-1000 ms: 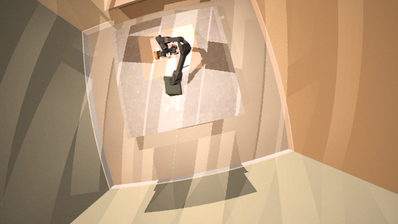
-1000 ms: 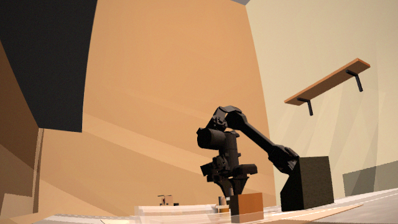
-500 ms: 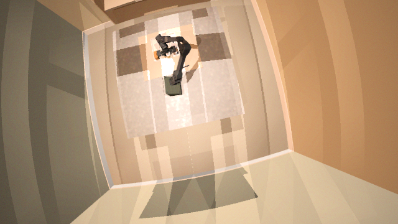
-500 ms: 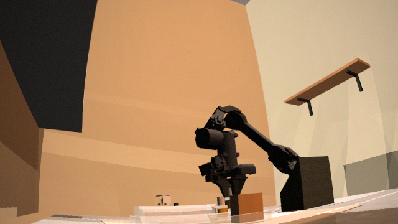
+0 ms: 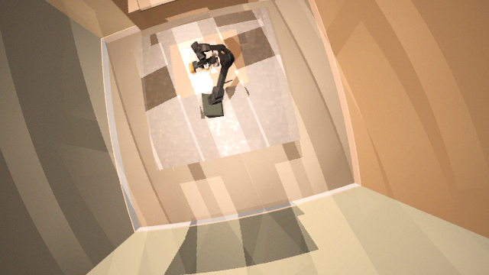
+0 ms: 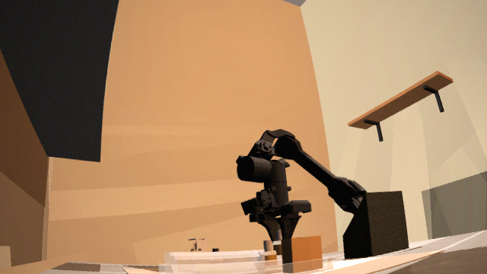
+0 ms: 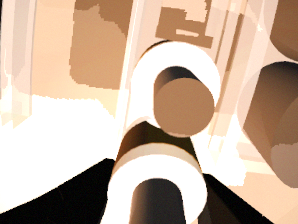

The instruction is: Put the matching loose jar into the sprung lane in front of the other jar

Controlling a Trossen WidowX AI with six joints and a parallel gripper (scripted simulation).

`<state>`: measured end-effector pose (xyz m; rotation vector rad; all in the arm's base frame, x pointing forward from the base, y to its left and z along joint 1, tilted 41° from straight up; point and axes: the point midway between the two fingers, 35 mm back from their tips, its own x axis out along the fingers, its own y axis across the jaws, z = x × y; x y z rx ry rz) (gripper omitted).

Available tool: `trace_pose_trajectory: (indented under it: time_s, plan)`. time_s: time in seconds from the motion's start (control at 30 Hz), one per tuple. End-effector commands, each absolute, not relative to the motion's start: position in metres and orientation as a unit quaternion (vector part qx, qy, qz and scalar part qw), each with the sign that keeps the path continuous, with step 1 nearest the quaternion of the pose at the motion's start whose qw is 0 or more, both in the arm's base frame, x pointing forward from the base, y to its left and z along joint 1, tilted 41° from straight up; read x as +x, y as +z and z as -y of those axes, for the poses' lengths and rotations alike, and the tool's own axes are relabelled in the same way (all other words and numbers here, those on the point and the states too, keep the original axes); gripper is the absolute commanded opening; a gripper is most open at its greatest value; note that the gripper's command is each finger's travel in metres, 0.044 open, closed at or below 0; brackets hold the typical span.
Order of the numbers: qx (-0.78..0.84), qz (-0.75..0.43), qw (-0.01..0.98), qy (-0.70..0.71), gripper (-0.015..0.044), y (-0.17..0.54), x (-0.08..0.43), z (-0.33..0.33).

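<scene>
clear lane (image 6: 213, 256) on the left, second jar (image 7: 182, 99) standing in it. the gripper (image 6: 281, 237) is clamped on a jar (image 7: 157, 219) at the lane's front, beside an orange box (image 6: 306, 248). no writing readable.

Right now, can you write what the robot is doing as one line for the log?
gripper: shut on held jar | lane jar: just ahead, same look | orange box: beside gripper | not released

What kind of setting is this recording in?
Probably a bare indoor test room, not a shop: plain walls, one empty wall shelf, and a single arm on a dark block base, its gripper shut on a jar over low clear lane fixtures.
</scene>
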<state>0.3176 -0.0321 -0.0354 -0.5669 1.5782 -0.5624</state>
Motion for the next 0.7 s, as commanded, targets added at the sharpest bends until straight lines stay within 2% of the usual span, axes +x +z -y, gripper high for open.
trace_pose_trajectory:
  time_s: [0.0, 0.67]
  plan:
    - [-0.247, -0.681, 0.644, -0.246, 0.0000, -0.0316, 0.3287, 0.0300]
    - [-0.247, -0.681, 0.644, -0.246, 0.0000, -0.0304, 0.3360, 0.0293]
